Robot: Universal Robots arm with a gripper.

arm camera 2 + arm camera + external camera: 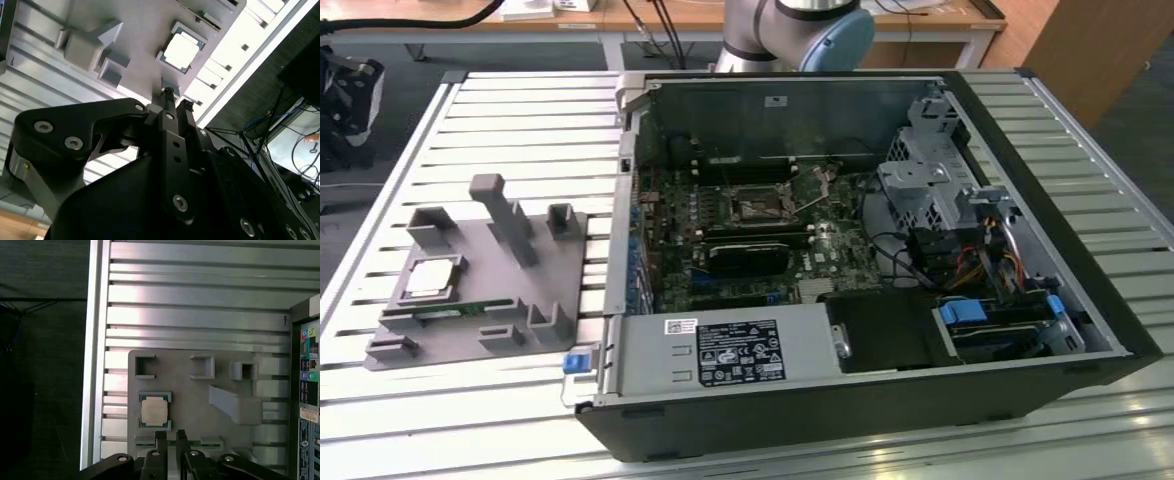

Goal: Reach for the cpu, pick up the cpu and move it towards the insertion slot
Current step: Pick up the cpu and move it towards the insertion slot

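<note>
**Fingers poised short of the cpu in its fixture pocket**

The cpu [154, 410] is lying flat in a square pocket of the grey fixture [200, 405], which is resting on the slatted aluminium table [200, 305]. It is sitting ahead of the fingers [161, 447] and a little to one side of their line, clearly apart from them. Nothing is touching it.

The fingers are standing close together, with only a narrow slit showing between them in both wrist views, and they are holding nothing. That slit is looking narrower than the chip. A green memory stick [447, 312] is lying in the fixture slot nearest the fingertips, roughly in line with the gap.

Handling, as a judgement: the cpu is looking thin, rigid and light. Its smooth metal top is offering little friction, and its green edge is offering the only opposed faces to grip. The sound hold is probably across two opposite edges, kept level. The pocket's low walls seem to be bordering two sides and leaving the other two free. The underside is likely delicate, so hard squeezing or tilting would be risking damage.

The insertion slot [758, 207] is sitting on the motherboard [720, 250] inside the open computer case [881, 420], well away from the fingers and beyond the fixture.
</note>
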